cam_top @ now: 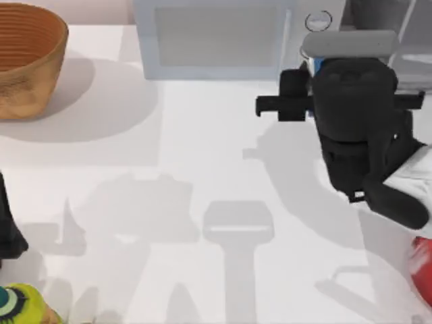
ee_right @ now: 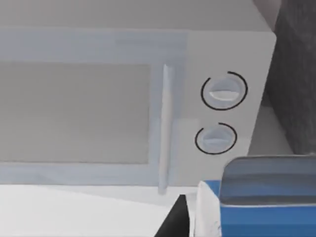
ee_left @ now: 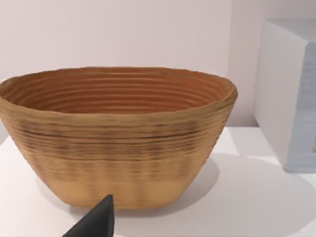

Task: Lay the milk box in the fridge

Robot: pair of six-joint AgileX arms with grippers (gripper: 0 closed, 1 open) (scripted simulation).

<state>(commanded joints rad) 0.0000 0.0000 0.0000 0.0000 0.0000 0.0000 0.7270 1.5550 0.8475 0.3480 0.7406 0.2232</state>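
Note:
The milk box (cam_top: 312, 65), a small blue carton with a grey top, is held above the back right of the table. My right gripper (cam_top: 325, 73) is shut on it. It hangs in front of the gap between the microwave and the fridge (cam_top: 378, 15), a dark grey cabinet with a pale frame at the back right corner. The right wrist view has the milk box (ee_right: 266, 215) close up, one dark finger (ee_right: 173, 224) beside it and the microwave behind. My left arm (cam_top: 8, 233) is parked at the left edge.
A light grey microwave (cam_top: 216, 37) with two round knobs (ee_right: 223, 91) stands at the back centre. A woven brown basket (cam_top: 27, 61) sits at the back left. A green and yellow object (cam_top: 23, 305) lies at the front left, a red one (cam_top: 422, 264) at the right edge.

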